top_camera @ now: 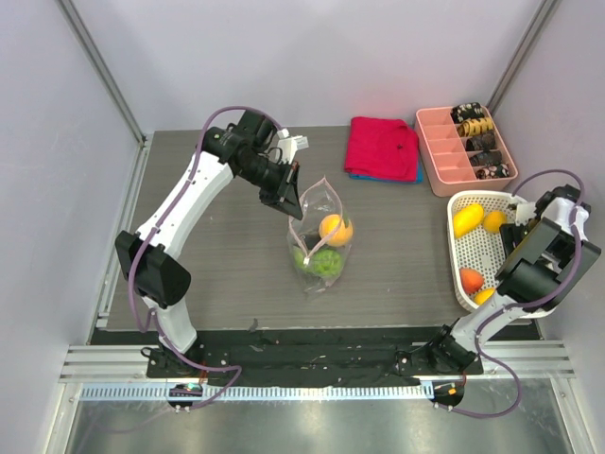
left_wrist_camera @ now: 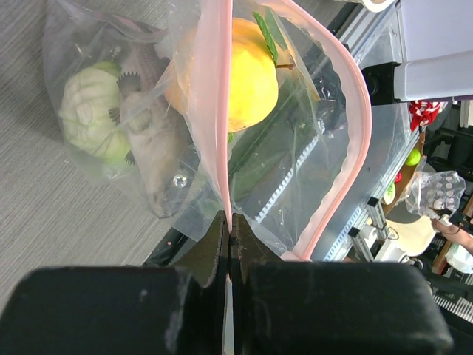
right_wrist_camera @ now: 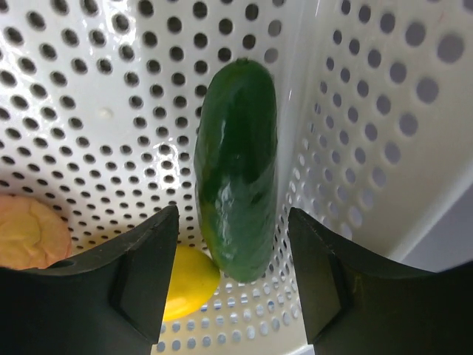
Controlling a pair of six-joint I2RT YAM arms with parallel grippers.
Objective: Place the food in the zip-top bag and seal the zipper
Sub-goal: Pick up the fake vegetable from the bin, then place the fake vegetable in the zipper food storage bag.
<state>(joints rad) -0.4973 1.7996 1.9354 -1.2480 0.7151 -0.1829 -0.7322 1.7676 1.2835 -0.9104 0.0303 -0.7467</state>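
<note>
No legible text, no labels, no brand marks, no numbers in any view

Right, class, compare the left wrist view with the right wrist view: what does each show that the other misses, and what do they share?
Left wrist only: the left gripper shut on the zipper of the zip-top bag, a yellow-orange fruit and a pale green one inside. Right wrist only: the right gripper open either side of a cucumber in the white basket. Shared: only black fingers at the bottom; no object appears in both.
</note>
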